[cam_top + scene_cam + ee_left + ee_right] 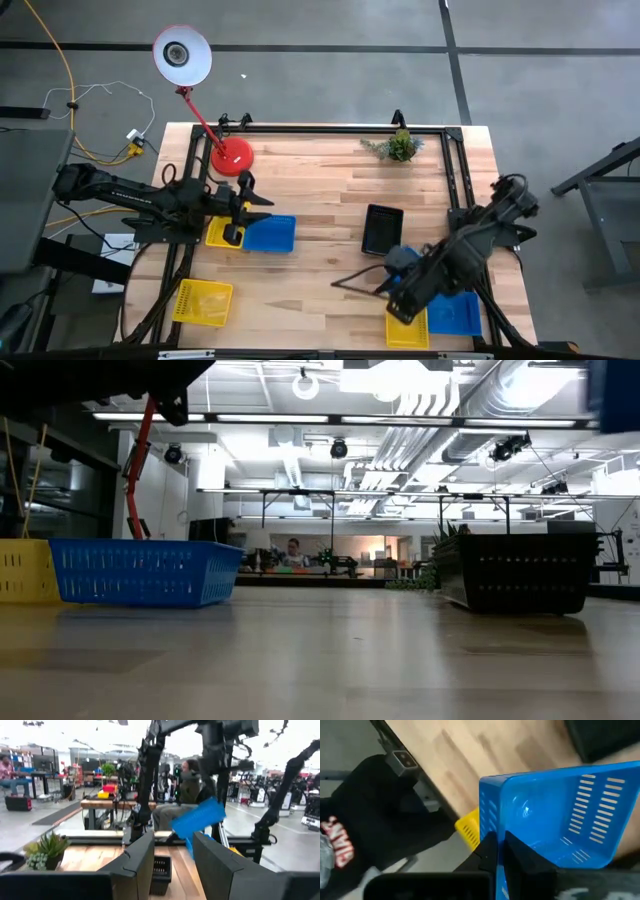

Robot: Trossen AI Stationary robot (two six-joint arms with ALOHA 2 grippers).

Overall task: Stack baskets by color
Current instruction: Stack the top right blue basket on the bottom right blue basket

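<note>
The wooden counter (pixel 330 200) stands in a big workshop hall. The right gripper (pixel 499 851) is clamped on a raised blue basket (pixel 560 815); the left gripper (pixel 172 865) is half open and holds nothing.

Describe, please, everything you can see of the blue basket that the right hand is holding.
The blue basket is bright blue plastic, shallow and rectangular, with slotted sides and a smooth, empty floor. The right hand is shut on its rim at one end, holding it tilted above the table's near right corner, over a yellow basket and another blue one. Nothing else touches it.
</note>
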